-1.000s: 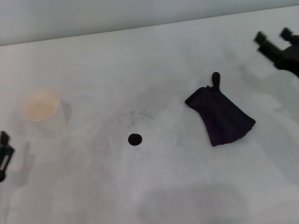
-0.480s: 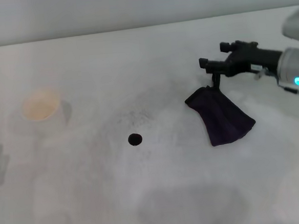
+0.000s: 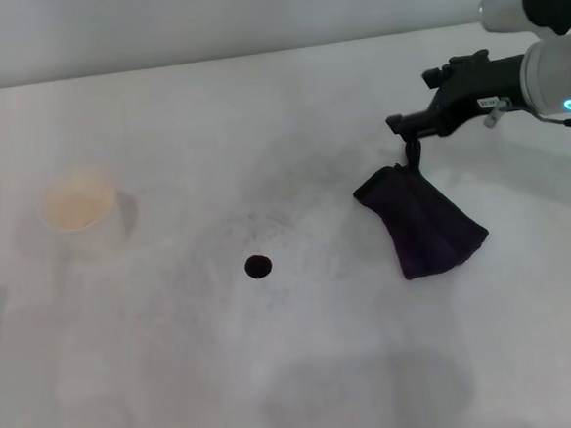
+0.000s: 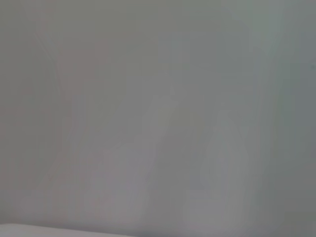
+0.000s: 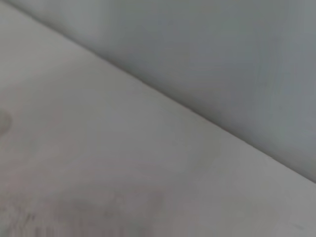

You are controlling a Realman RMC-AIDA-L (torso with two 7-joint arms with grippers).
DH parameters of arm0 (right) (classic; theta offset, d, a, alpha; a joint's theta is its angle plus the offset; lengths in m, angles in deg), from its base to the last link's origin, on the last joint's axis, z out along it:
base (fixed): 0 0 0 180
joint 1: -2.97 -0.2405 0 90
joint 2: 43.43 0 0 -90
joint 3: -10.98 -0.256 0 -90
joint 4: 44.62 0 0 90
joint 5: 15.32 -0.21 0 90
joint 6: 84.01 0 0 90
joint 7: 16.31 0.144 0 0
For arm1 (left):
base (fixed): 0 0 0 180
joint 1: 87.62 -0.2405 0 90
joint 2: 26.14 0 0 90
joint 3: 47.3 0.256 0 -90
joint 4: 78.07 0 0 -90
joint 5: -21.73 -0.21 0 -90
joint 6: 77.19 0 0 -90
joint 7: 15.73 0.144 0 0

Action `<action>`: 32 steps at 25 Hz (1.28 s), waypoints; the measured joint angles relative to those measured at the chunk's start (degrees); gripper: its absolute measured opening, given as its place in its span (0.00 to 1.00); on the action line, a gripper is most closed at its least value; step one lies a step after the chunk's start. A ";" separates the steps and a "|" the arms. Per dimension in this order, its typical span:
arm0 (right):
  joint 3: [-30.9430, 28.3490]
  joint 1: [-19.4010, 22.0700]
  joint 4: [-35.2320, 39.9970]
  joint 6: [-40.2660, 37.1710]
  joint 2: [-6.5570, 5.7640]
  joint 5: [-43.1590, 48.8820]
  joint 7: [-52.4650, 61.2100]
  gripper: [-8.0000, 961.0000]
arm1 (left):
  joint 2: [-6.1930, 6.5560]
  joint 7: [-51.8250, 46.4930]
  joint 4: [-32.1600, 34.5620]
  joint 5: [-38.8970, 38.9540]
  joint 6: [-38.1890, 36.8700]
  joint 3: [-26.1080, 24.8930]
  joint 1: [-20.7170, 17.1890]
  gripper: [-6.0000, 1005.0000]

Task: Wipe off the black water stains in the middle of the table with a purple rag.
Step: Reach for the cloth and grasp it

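Black and angular, the right gripper (image 3: pixel 409 123) hangs over the far right part of the table (image 3: pixel 308 389), directly above the small loop (image 3: pixel 414 152) at the far corner of the purple rag (image 3: pixel 421 218). Its fingers are parted. The left gripper is out of sight in every view.

The rag lies flat, well to the right of the black water stains (image 3: pixel 258 266), which sit as one small glossy blot near the table's middle. A paper cup (image 3: pixel 78 211) stands far off to the left.

The rag looks soft, limp and light; it should sag and fold when lifted. The loop or the narrow corner beside it seems the readiest hold. Its long axis runs from that loop at the far end, widening toward the near right.
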 joint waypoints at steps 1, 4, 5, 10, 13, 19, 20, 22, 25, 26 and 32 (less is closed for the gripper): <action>0.16 0.28 1.92 1.54 0.05 1.61 1.37 0.89 | 0.00 -0.02 0.00 0.11 0.21 0.00 0.14 0.88; 0.26 0.38 5.43 7.01 0.03 4.02 4.62 0.89 | -0.03 -0.02 0.00 0.11 0.31 0.00 0.23 0.88; 0.24 0.41 6.43 8.71 -0.01 4.69 5.26 0.89 | -0.06 -0.03 0.00 0.11 0.31 0.00 0.24 0.88; 2.97 1.20 9.16 13.88 0.05 8.01 9.07 0.88 | -0.09 -0.11 0.18 0.11 0.31 0.00 0.35 0.88; 4.48 1.23 9.39 14.35 0.06 9.63 10.82 0.88 | -0.09 -0.11 0.00 0.23 0.31 0.00 0.75 0.88; 8.58 0.53 7.05 13.65 0.12 12.51 12.53 0.87 | -0.09 -0.11 -0.01 0.68 0.33 0.00 2.17 0.88; 8.89 0.45 6.80 13.56 0.15 12.54 12.56 0.87 | -0.09 -0.12 -0.01 0.79 0.35 0.00 2.29 0.88; 9.10 0.40 6.62 13.49 0.17 12.55 12.58 0.86 | -0.08 -0.11 -0.01 0.87 0.38 0.00 2.43 0.88; 9.31 0.22 5.96 13.26 0.20 12.42 12.61 0.86 | -0.07 -0.12 0.00 0.93 0.75 0.00 2.87 0.88; 9.33 0.09 5.58 13.06 0.21 12.34 12.61 0.85 | -0.05 -0.11 0.00 0.95 0.86 0.00 3.03 0.88; 9.43 -1.15 2.55 11.41 0.31 12.35 12.71 0.68 | 0.00 -0.12 0.00 1.23 1.02 0.00 3.72 0.88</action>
